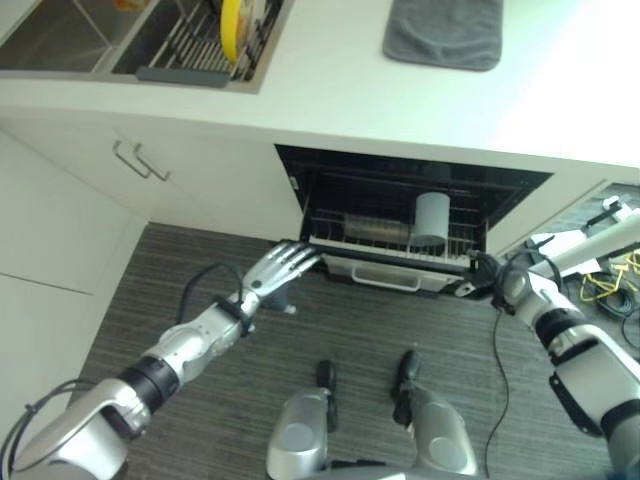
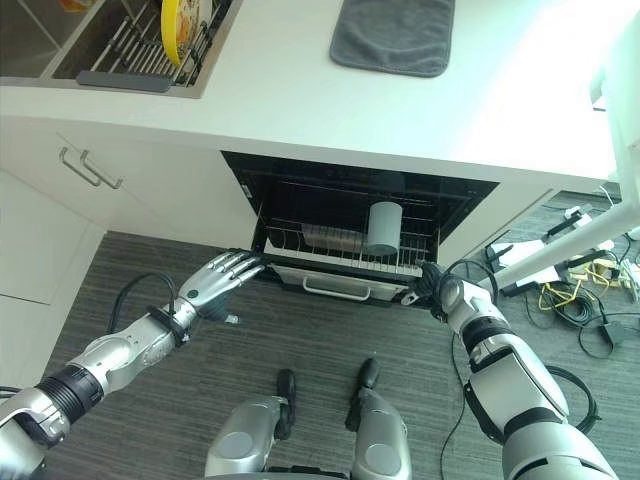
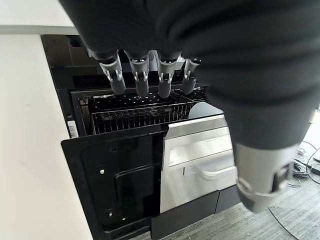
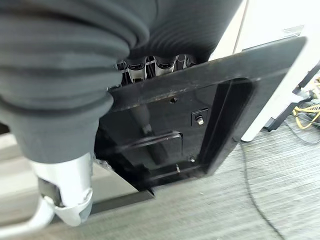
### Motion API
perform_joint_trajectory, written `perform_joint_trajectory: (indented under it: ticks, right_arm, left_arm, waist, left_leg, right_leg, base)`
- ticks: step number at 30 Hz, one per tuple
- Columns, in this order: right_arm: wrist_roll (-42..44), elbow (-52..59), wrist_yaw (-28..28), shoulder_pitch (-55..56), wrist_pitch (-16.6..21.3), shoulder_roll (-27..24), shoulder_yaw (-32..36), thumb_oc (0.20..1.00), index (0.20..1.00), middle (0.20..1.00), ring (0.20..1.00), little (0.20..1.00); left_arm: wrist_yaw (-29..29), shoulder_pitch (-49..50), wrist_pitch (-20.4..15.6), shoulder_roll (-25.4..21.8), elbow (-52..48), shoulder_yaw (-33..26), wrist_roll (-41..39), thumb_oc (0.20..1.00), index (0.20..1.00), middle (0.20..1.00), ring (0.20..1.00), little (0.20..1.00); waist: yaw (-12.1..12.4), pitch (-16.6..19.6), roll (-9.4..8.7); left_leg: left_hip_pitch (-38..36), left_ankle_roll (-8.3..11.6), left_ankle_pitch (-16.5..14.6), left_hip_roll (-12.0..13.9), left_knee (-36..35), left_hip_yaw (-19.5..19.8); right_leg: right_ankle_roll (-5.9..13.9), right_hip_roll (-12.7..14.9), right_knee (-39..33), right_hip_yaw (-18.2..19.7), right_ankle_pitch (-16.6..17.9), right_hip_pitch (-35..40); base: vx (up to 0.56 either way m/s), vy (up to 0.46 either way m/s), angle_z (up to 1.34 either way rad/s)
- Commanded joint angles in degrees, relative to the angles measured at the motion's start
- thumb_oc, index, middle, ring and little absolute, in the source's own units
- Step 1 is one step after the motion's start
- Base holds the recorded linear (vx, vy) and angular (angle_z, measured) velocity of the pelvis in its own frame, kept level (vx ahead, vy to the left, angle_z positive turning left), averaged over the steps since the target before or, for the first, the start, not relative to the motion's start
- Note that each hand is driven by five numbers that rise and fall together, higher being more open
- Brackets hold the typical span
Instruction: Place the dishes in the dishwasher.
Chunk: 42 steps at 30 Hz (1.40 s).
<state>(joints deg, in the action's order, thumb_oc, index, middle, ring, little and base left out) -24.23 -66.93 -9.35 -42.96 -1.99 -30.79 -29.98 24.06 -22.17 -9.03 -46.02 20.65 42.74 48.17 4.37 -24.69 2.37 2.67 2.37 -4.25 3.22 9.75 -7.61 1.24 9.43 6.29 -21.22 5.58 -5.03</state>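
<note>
Nearest to me, over the dark striped floor (image 1: 200,420), my left hand (image 1: 278,268) reaches forward with its silver fingers (image 3: 142,80) straight and spread, dark tips just at the left front corner of the pulled-out wire rack (image 1: 385,240) of the black built-in dishwasher (image 2: 350,200); nothing is held in it. My right hand (image 2: 432,282) is at the other front corner of the same drawer, wrapped in its dark ribbed cover, and from my wrist I see its fingertips (image 4: 165,65) tucked behind the edge of a black side panel (image 4: 200,110), so I cannot tell how they are set. Between my hands runs the silver drawer front with its curved bar handle (image 1: 385,275). Inside the rack a grey cylindrical cup (image 1: 431,220) lies on its side toward the right, and just beside it, to its left, a flat, pale brownish rectangular piece lies in the wires. Above the dishwasher opening lies the white countertop (image 1: 330,90). Farther back on it, a grey folded cloth mat (image 1: 443,30) lies flat toward the right. At the far left a steel sink (image 1: 60,40) is let into the counter, with a wire drying rack (image 2: 140,45) in it holding a yellow plate (image 1: 231,28) on edge. White cabinet doors with two metal bar handles (image 1: 140,160) stand below the sink.
</note>
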Motion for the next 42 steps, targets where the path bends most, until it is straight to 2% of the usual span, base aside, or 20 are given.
perform_joint_trajectory:
  ticks: [1,8,14,24,28,31,33,34,35,38,40,42]
  right_arm:
    - [0.27,-3.01,-3.69,3.55,-1.17,0.68,0.49,1.000,1.000,1.000,1.000,1.000]
    - [1.30,-3.98,-1.70,8.84,1.03,5.11,2.24,1.000,1.000,1.000,1.000,1.000]
    - [1.91,-3.03,-0.59,11.56,2.47,6.81,2.42,1.000,1.000,1.000,1.000,1.000]
    - [2.34,-3.34,1.16,21.06,5.19,11.11,1.31,1.000,1.000,1.000,1.000,1.000]
    - [2.04,-3.52,2.51,23.78,7.00,11.36,1.72,1.000,1.000,1.000,1.000,1.000]
    - [5.01,-3.13,6.32,25.39,10.83,11.15,2.28,1.000,1.000,1.000,1.000,1.000]
    - [8.30,-1.30,9.72,25.56,14.42,10.79,2.86,1.000,1.000,1.000,1.000,1.000]
    - [12.62,1.73,11.80,25.86,18.36,10.01,3.57,1.000,1.000,1.000,1.000,1.000]
    - [16.92,5.05,12.79,26.12,20.42,9.32,4.01,1.000,1.000,1.000,1.000,1.000]
    - [35.98,25.28,9.43,28.86,22.63,6.51,7.37,1.000,1.000,1.000,1.000,1.000]
    - [46.65,35.36,3.71,31.67,23.59,6.51,11.56,1.000,1.000,1.000,1.000,1.000]
    - [53.51,41.80,-0.06,33.96,25.21,7.61,14.82,1.000,1.000,1.000,1.000,1.000]
  left_arm:
    - [4.33,0.76,-0.60,-0.84,-2.93,-0.11,-0.87,1.000,1.000,1.000,1.000,1.000]
    - [6.11,5.61,-0.52,1.92,-1.33,-1.27,2.44,1.000,1.000,1.000,1.000,1.000]
    - [7.54,8.14,-1.07,3.17,0.68,-1.71,3.56,1.000,1.000,1.000,1.000,1.000]
    - [14.04,12.61,-0.40,8.69,7.82,-1.69,6.99,1.000,1.000,1.000,1.000,1.000]
    - [15.76,13.02,-0.52,10.38,10.64,-2.23,7.69,1.000,1.000,1.000,1.000,1.000]
    - [16.36,13.48,-0.43,11.36,11.88,-2.46,7.92,1.000,1.000,1.000,1.000,1.000]
    - [16.36,13.72,-0.15,11.74,12.24,-2.79,7.87,1.000,1.000,1.000,1.000,1.000]
    - [15.84,13.80,0.02,11.51,11.98,-3.51,7.46,1.000,1.000,1.000,1.000,1.000]
    - [15.37,14.07,-0.01,11.17,11.51,-4.23,7.14,1.000,1.000,1.000,1.000,1.000]
    - [13.09,16.71,0.45,10.28,8.49,-8.26,6.26,1.000,1.000,1.000,1.000,1.000]
    - [11.88,18.47,0.17,10.27,7.23,-11.01,6.46,1.000,1.000,1.000,1.000,1.000]
    - [11.25,19.65,-0.14,10.75,7.14,-12.76,6.98,1.000,1.000,1.000,1.000,1.000]
  waist:
    - [1.57,-1.05,2.03]
    - [1.98,2.27,1.22]
    - [1.68,4.03,0.70]
    - [0.08,6.61,0.37]
    - [-0.63,7.24,0.40]
    - [-1.03,7.82,0.31]
    - [-1.34,8.19,0.18]
    - [-1.68,8.40,-0.03]
    - [-1.95,8.56,-0.15]
    - [-3.74,9.18,-0.61]
    - [-4.87,9.48,-0.59]
    - [-5.67,9.78,-0.59]
  left_leg:
    - [1.93,-0.51,3.56,3.78,-2.11,-4.41]
    - [-0.57,-0.68,3.08,3.72,-3.29,-4.38]
    - [-1.74,-0.72,2.73,3.94,-3.56,-4.68]
    - [-4.32,-0.92,2.14,3.72,-5.38,-6.10]
    - [-4.69,-1.10,1.99,3.60,-6.03,-6.51]
    - [-5.24,-1.18,1.86,3.50,-6.43,-6.57]
    - [-5.60,-1.20,1.71,3.55,-6.50,-6.77]
    - [-5.88,-1.23,1.62,3.64,-6.58,-7.01]
    - [-6.06,-1.19,1.64,3.72,-6.64,-7.16]
    - [-6.78,-1.16,1.48,3.90,-6.68,-7.80]
    - [-7.15,-1.32,1.38,3.83,-6.66,-7.99]
    - [-7.46,-1.50,1.13,3.72,-6.52,-8.04]
  right_leg:
    - [5.94,4.67,7.39,2.42,-9.94,2.47]
    - [5.81,3.74,5.66,2.41,-10.69,5.55]
    - [5.62,3.21,5.21,2.81,-11.31,6.78]
    - [5.74,2.94,2.96,2.96,-11.08,8.54]
    - [5.78,2.93,3.10,3.13,-11.34,8.39]
    - [5.77,2.76,2.90,3.19,-11.38,8.65]
    - [5.79,2.72,2.77,3.25,-11.40,8.85]
    - [5.85,2.67,2.77,3.32,-11.41,8.91]
    - [5.88,2.64,2.75,3.41,-11.41,8.95]
    - [5.70,2.35,2.64,4.22,-11.59,9.09]
    - [5.54,2.23,2.92,4.82,-11.80,8.97]
    - [5.39,2.16,3.29,5.17,-12.16,8.97]
  base:
    - [0.05,-0.013,0.12]
    - [0.07,-0.004,0.03]
    - [0.04,-0.001,-0.02]
    - [0.00,0.031,-0.06]
    - [-0.03,0.035,-0.05]
    - [0.00,0.000,0.00]
    - [0.00,0.000,-0.02]
    - [0.00,-0.006,-0.10]
    - [0.00,-0.007,-0.13]
    - [0.01,0.008,-0.09]
    - [0.02,0.028,-0.11]
    - [0.02,0.023,-0.16]
